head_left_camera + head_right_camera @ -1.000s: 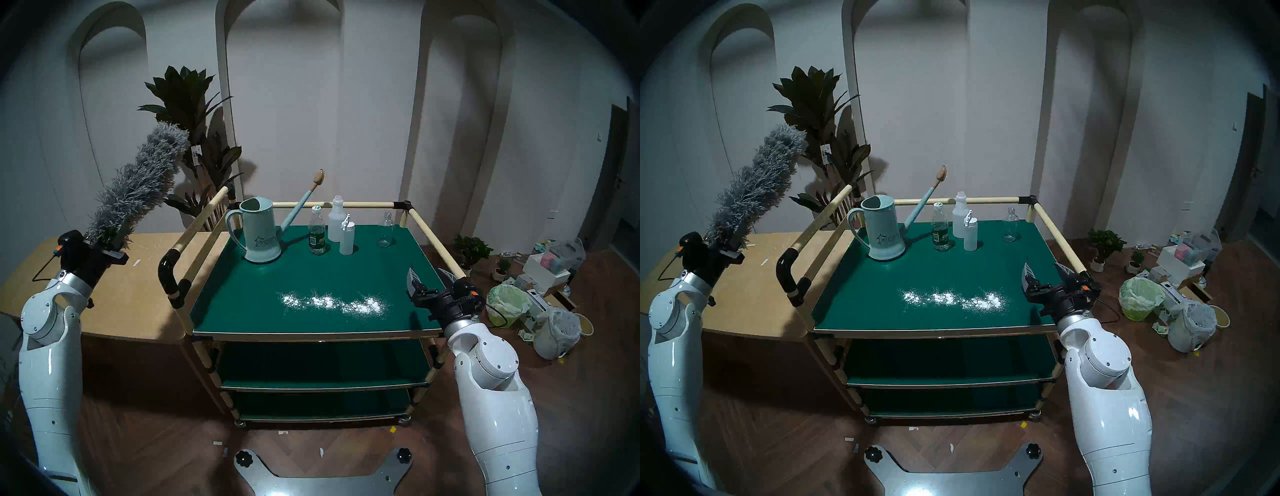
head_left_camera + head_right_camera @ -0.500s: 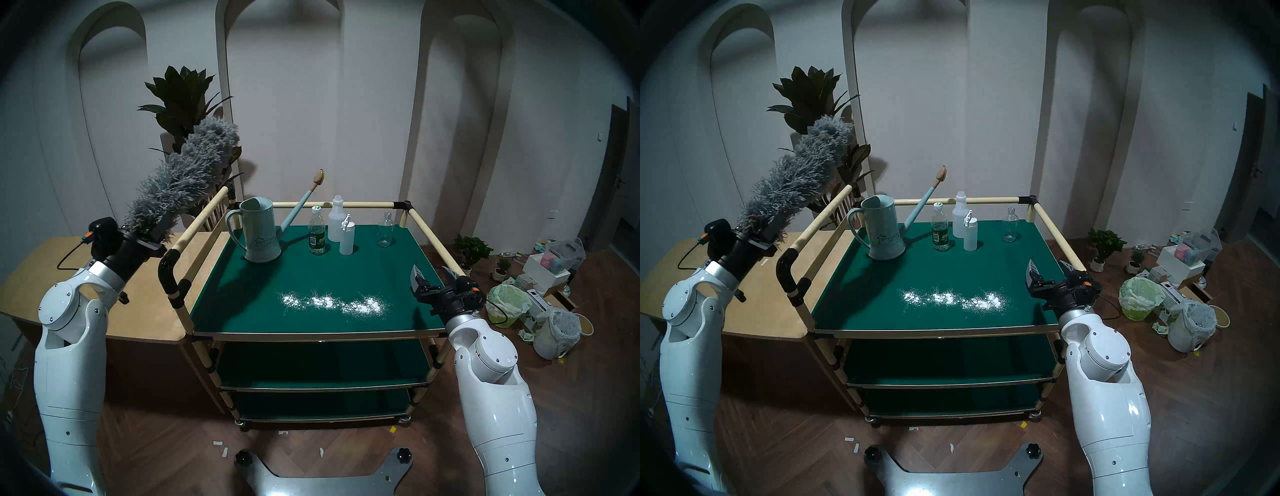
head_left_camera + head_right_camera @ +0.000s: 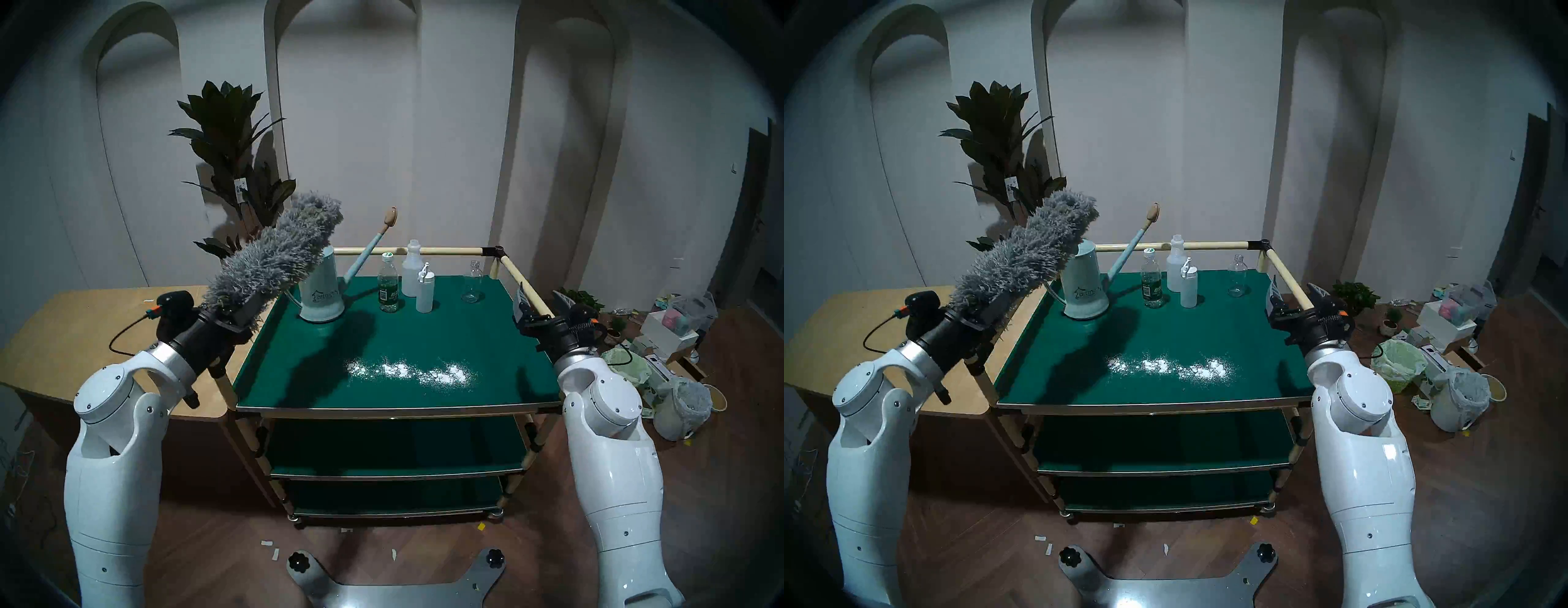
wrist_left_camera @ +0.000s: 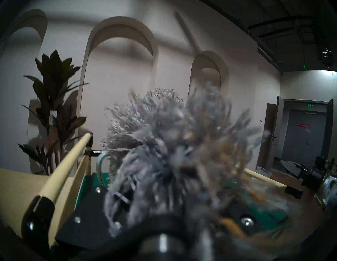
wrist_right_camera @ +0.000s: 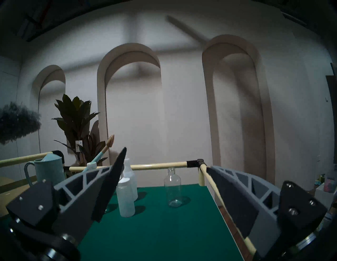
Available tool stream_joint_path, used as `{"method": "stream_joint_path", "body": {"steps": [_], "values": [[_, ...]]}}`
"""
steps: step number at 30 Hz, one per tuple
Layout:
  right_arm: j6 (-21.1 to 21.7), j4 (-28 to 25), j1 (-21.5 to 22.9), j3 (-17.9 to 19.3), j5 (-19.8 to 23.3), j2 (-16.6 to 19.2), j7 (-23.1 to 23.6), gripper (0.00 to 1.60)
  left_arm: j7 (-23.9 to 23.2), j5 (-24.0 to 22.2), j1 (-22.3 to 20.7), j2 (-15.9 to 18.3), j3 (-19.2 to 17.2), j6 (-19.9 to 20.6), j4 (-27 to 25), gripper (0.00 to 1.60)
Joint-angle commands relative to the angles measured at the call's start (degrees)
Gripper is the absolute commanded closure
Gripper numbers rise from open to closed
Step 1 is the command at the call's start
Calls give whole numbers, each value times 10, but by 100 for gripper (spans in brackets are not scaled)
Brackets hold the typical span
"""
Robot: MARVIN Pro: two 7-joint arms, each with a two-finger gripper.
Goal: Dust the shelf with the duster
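The duster (image 3: 275, 254), long, grey and fluffy, slants up and to the right from my left gripper (image 3: 231, 314), which is shut on its dark handle end. It hangs over the left rail of the shelf (image 3: 424, 331), the dark-green top tier of the cart, with its tip in front of the watering can's rim, clear of the green surface. A streak of white powder (image 3: 411, 371) lies near the shelf's front. In the left wrist view the duster (image 4: 173, 145) fills the centre. My right gripper (image 3: 542, 299) is open and empty at the right rail (image 5: 215, 193), which runs between its fingers.
At the back of the shelf stand a pale-blue watering can (image 3: 322, 293), a green-labelled water bottle (image 3: 388, 288), two white bottles (image 3: 425, 291) and a clear glass bottle (image 3: 471, 284). A tan table (image 3: 85, 339) adjoins the cart's left. Bins and boxes (image 3: 683, 403) crowd the floor at right.
My left arm has swung right and lowered the duster from above the tan table to above the shelf's left rail. My right gripper has moved back and outward to the right rail.
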Motion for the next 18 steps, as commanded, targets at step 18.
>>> {"method": "stream_joint_path", "body": {"steps": [18], "values": [[-5,46,156,-17,6,24,-7,0,167,24,125,-85,53,123,-153,160]]}}
